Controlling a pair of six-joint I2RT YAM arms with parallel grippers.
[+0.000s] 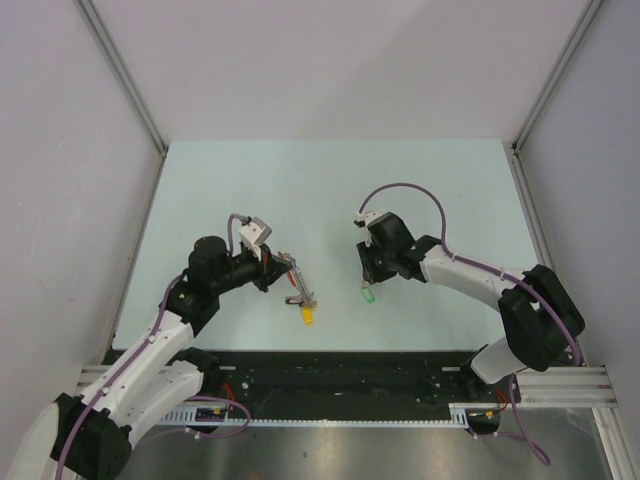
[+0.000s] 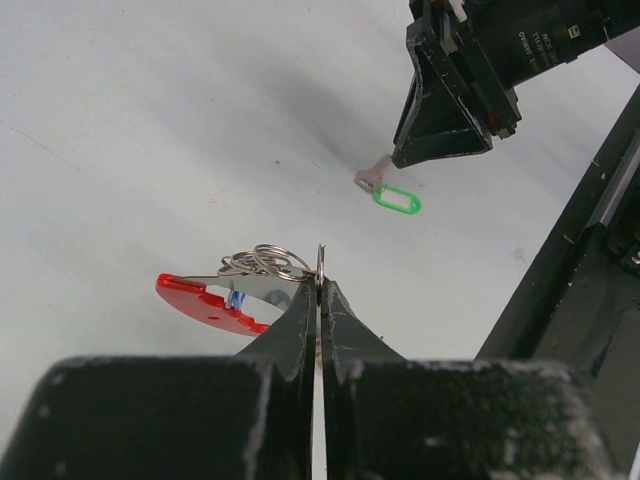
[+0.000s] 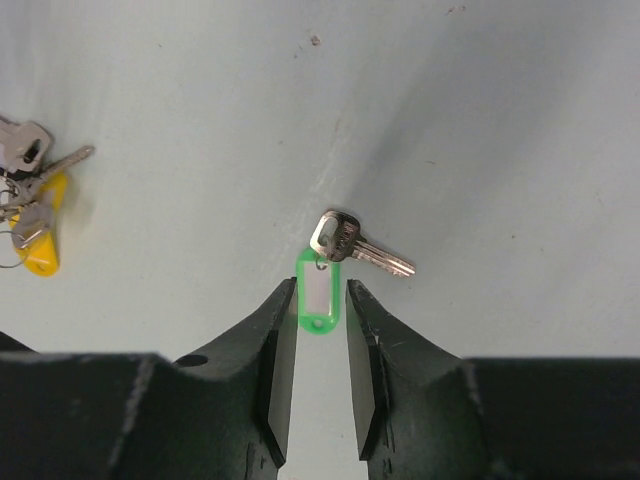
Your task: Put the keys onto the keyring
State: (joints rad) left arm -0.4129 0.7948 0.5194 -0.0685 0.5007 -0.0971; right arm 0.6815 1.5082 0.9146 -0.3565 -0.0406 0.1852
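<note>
The left gripper (image 2: 320,287) is pinched shut on a thin wire loop of the keyring (image 2: 265,262). Its wrist view shows one red tag (image 2: 205,300) and a bit of blue under the coils. The top view hides the blue bit. There the keyring (image 1: 296,285) is a silver strand running from the left gripper (image 1: 275,268) down to one yellow tag (image 1: 307,316) on the table (image 1: 300,190).

The right wrist view also shows that yellow tag (image 3: 40,248), with at least two silver keys (image 3: 25,150) bunched by it.

Further right, one loose key (image 3: 358,248) with one green tag (image 3: 317,268) lies flat on the table, well apart from the keyring. The right gripper (image 3: 321,290) has its fingers parted, one on each side of the green tag. Whether they touch it cannot be told. From above only the green tag (image 1: 368,296) shows, just below the right gripper (image 1: 371,280).
</note>
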